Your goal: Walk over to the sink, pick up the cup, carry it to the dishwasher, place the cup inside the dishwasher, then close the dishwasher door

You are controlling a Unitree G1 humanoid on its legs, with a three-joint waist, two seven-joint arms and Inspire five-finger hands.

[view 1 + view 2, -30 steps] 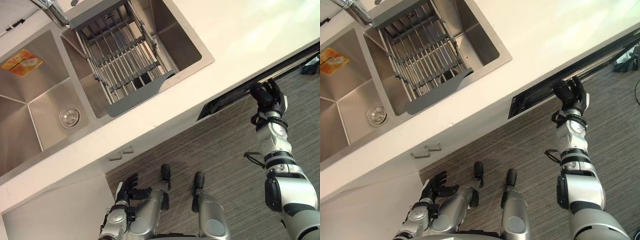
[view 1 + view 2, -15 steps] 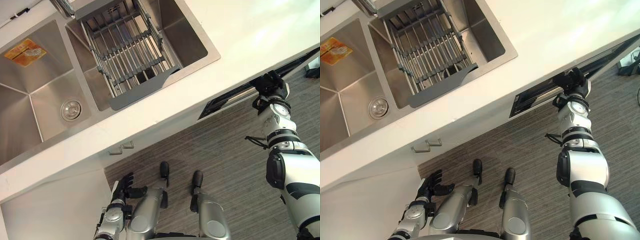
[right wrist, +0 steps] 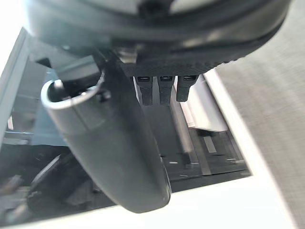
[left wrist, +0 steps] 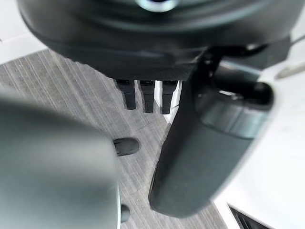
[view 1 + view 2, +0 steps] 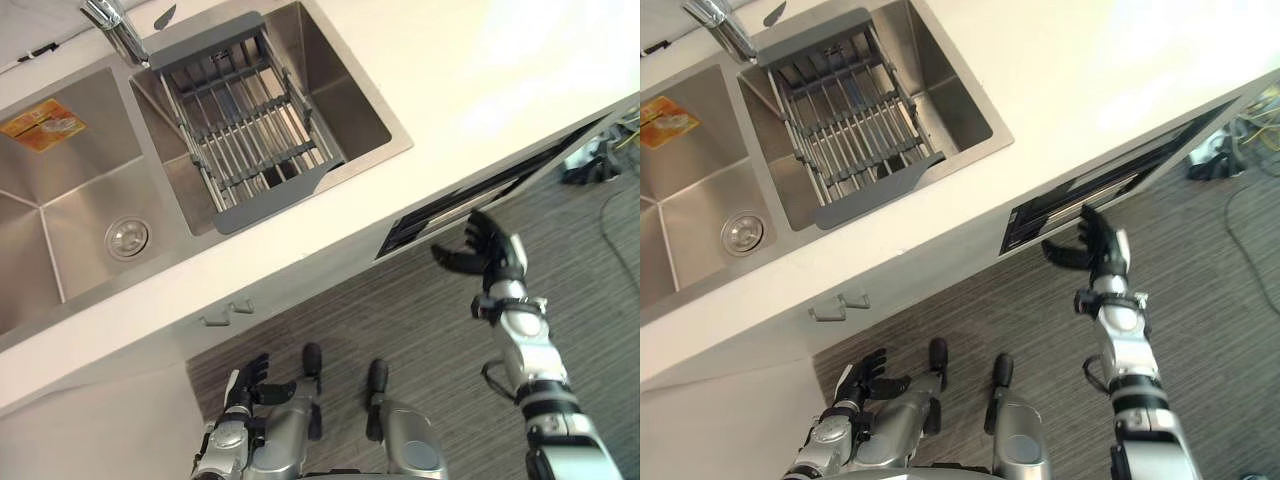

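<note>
White counter [image 5: 480,70] with a steel sink [image 5: 70,200] and a drain rack [image 5: 250,130] ran above the striped floor [image 5: 420,320]. Just beyond the right hand [image 5: 493,262], the dishwasher door [image 5: 1070,200] stood almost shut, with a dark slit along its top. That hand was spread wide, apart from the door. The left hand [image 5: 247,383] hung low, fingers loosely open, well away from it.

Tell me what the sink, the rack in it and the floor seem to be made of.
Sink: brushed stainless steel by its look, grey with soft reflections and pressed creases. Rack: shiny metal rods in a dark grey frame, probably plastic. Floor: matte grey with fine stripes; carpet or wood-look vinyl, can't tell which.
</note>
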